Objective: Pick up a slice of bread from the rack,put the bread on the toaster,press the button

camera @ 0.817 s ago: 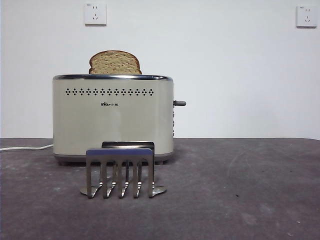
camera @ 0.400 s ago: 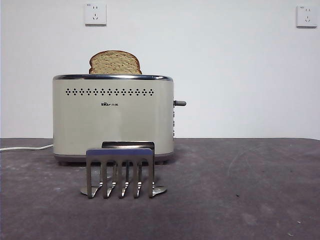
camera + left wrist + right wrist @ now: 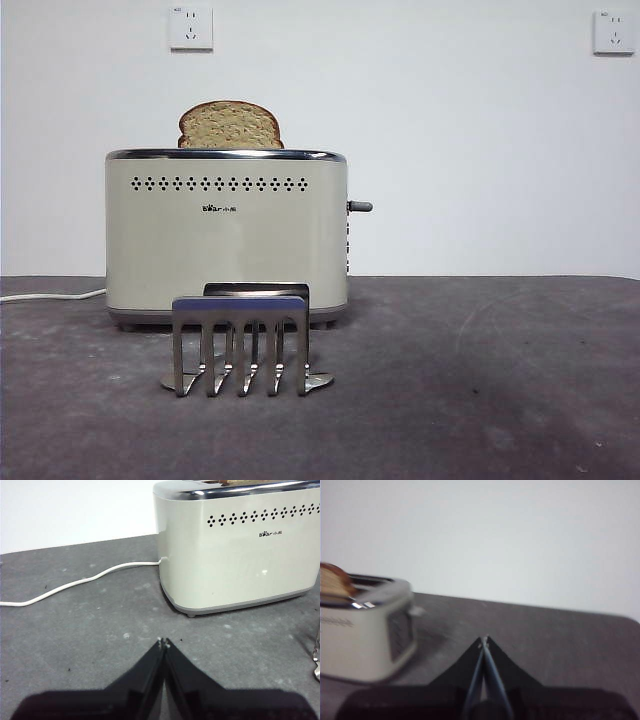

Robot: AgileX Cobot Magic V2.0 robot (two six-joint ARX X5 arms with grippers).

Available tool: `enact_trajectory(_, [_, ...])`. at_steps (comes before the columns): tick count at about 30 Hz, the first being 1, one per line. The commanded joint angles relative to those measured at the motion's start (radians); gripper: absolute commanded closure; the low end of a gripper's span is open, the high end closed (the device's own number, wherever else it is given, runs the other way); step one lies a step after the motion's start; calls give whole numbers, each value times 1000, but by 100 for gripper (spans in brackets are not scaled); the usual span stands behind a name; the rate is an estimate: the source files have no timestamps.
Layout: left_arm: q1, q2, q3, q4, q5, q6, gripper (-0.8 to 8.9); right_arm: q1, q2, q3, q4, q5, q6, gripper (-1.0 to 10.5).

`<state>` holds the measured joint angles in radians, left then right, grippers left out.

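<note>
The slice of bread (image 3: 230,125) stands upright in the top slot of the cream toaster (image 3: 226,240), its rounded top sticking out. The steel rack (image 3: 240,340) sits in front of the toaster with nothing between its prongs. The dark button (image 3: 360,206) juts from the toaster's right side, high up. Neither arm shows in the front view. My left gripper (image 3: 163,642) is shut and holds nothing, low over the table off the toaster's (image 3: 240,545) cord side. My right gripper (image 3: 484,640) is shut too, off the button side of the toaster (image 3: 365,630), where the bread (image 3: 335,582) shows.
A white power cord (image 3: 80,582) trails across the dark table (image 3: 480,380) from the toaster's left side. Two wall sockets (image 3: 190,28) sit high on the white wall behind.
</note>
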<state>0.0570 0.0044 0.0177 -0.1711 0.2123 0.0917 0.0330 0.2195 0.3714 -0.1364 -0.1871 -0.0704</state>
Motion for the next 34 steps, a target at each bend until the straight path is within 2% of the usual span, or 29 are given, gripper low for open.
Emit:
enact_trajectory(1, [3, -3, -14, 2, -2, -10, 816, 0, -58, -101, 30, 52, 33, 946])
enact_trajectory(13, [3, -3, -14, 2, -2, -10, 816, 0, -204, -349, 50, 63, 152, 946])
enact_trajectory(21, [3, -3, -14, 2, -2, -10, 816, 0, -219, -366, -40, 64, 140, 946])
enact_trajectory(34, [3, -3, -14, 2, -2, -10, 816, 0, -219, -366, -36, 63, 156, 946])
